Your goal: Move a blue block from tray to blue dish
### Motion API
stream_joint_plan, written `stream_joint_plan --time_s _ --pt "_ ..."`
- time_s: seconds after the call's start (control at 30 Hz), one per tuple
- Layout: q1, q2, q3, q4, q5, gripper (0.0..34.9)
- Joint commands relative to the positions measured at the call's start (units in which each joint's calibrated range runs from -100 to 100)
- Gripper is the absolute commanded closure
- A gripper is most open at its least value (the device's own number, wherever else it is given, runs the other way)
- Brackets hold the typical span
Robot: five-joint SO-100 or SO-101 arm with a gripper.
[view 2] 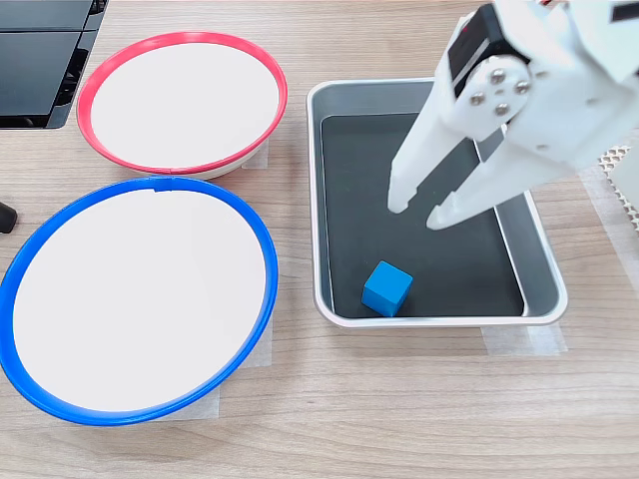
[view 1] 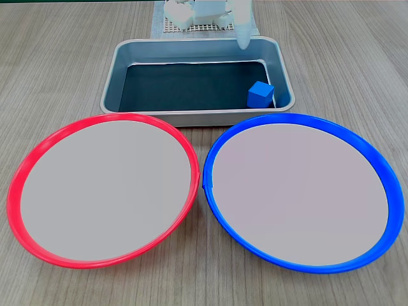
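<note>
The blue block (view 2: 386, 288) is seen lying on the dark bottom of the tray (view 2: 542, 274), in the corner of the tray nearest the blue dish (view 2: 262, 249) in both exterior views. It rests close against the tray's rim there, with one edge turned slightly askew to the walls. The blue dish is set just beside the tray on the bench (view 2: 399, 399) and is empty; the red-rimmed dish (view 2: 270, 70) is set touching it at the rim.

The claw (view 2: 417, 209) is held above the tray's middle, well apart from the block, its two white fingers (view 2: 404, 190) parted narrowly and nothing held between them.

The block is judged to be light, rigid and smooth-faced, so little squeeze should be needed, though a glossy plastic face may slip if gripped near an edge. It is best taken across two opposite flat faces, at mid-height. Because the block sits so near the tray's walls, room for a finger on the wall sides is likely tight; the pair of faces with free space on both sides should be chosen, and the claw turned to match the block's skew.
</note>
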Motion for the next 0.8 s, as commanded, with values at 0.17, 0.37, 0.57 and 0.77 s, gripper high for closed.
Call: stream_joint_plan --time_s 0.17,0.37,0.57,0.77 --pt "-5.4 19.6 -14.9 1.9 -7.8 18.8" --pt "-7.8 26.4 -18.3 4.4 -8.8 18.1" --pt "-5.1 29.8 -19.8 6.2 -8.3 18.4" --pt "-3.4 33.4 -20.5 3.0 -8.0 18.6"
